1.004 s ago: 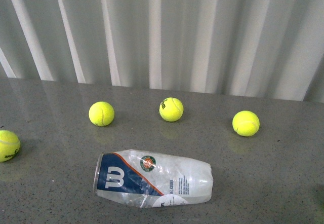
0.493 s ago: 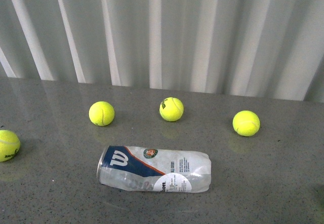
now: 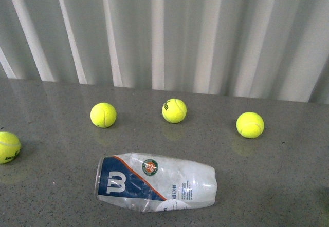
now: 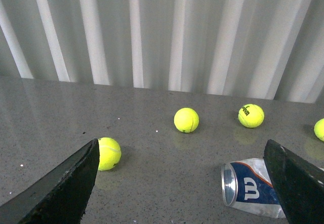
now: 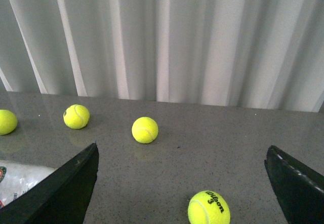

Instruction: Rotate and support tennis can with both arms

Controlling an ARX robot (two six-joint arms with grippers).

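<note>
The left gripper (image 4: 180,144) and the right gripper (image 5: 182,147) were both spread wide, holding and touching nothing above the grey table (image 3: 277,175). One tennis can (image 3: 154,182) lay on its side near the front of the table, its metal rim toward the robot's left, with four tennis balls (image 3: 103,115) beyond it and a fifth ball (image 5: 208,209) by the right gripper. The can's navy label bore a white "W" beside a round badge too small to read, and the fifth ball read "Wilson 3".
</note>
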